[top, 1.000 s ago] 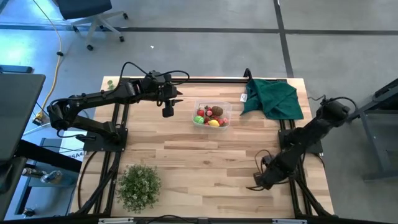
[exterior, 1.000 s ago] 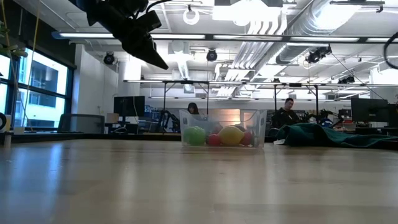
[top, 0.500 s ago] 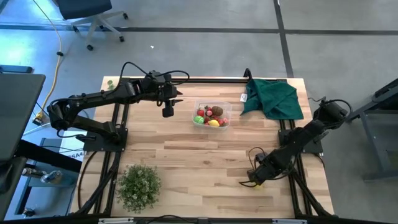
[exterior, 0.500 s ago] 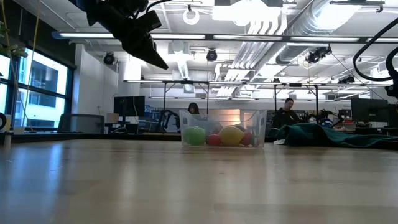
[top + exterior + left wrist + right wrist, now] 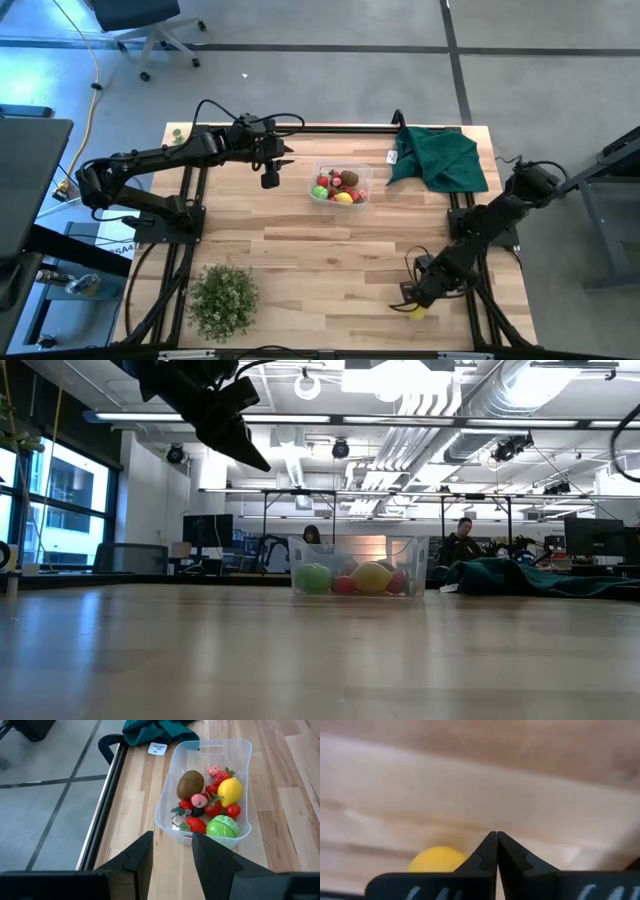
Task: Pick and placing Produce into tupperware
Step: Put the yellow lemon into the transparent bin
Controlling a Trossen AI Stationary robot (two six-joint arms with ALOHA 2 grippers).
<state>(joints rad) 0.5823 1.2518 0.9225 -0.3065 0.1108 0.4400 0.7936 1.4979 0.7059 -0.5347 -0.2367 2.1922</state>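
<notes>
On your table (image 5: 330, 250), the tupperware (image 5: 340, 187) holds a green ball (image 5: 222, 826), lemon (image 5: 229, 791) and kiwi (image 5: 190, 784). Your left gripper (image 5: 172, 850) hovers beside that tub, fingers spread, empty. Your right gripper (image 5: 497, 840), fingers pressed together, sits against a loose lemon (image 5: 419, 312).

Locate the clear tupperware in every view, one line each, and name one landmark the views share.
High view: tupperware at table centre-back, left of the green cloth.
Low view: tupperware mid-picture, cloth to its right.
Left wrist view: tupperware ahead of the jaws, cloth beyond.
Right wrist view: not in it.
Shared landmark: the green cloth.
</notes>
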